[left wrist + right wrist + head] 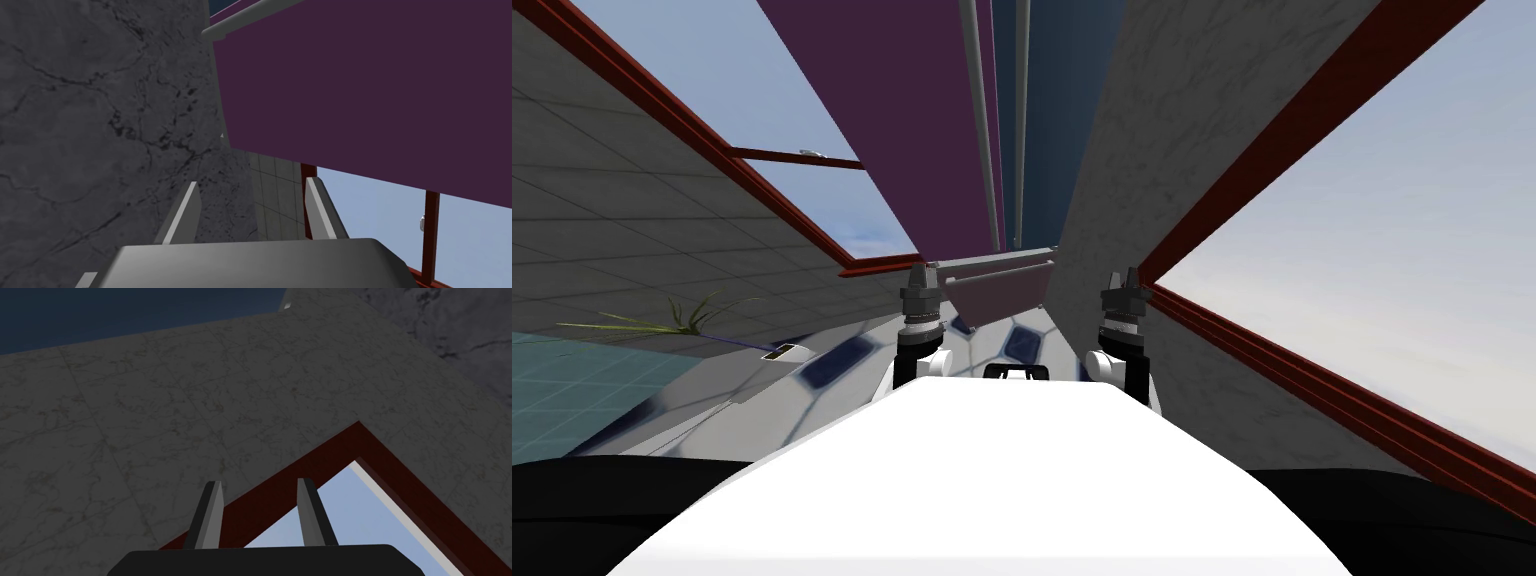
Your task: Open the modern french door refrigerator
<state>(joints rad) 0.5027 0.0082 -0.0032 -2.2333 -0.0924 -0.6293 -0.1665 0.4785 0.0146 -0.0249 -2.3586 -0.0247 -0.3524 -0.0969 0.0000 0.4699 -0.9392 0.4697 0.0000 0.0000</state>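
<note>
In the head view the refrigerator rises straight ahead, with a purple left door point(892, 120) and a dark blue right door point(1062, 100). Two long grey handles point(977, 120) run side by side between them. Below sits a drawer front with a horizontal grey bar point(992, 265). My left gripper point(920, 275) hovers low by the drawer's left end, and my right gripper point(1122, 280) is off to the drawer's right. Seen from the left wrist, the left gripper point(251, 200) is open and empty, with the purple panel point(375, 90) and a grey handle point(250, 20) beyond it. My right gripper point(259, 498) is open and empty too.
A grey marbled wall point(1172, 120) flanks the refrigerator on its right. Red-framed windows point(762, 155) stand on both sides. A thin-leaved green plant point(682, 315) is at the left. The floor point(842, 365) has a dark-and-light tile pattern.
</note>
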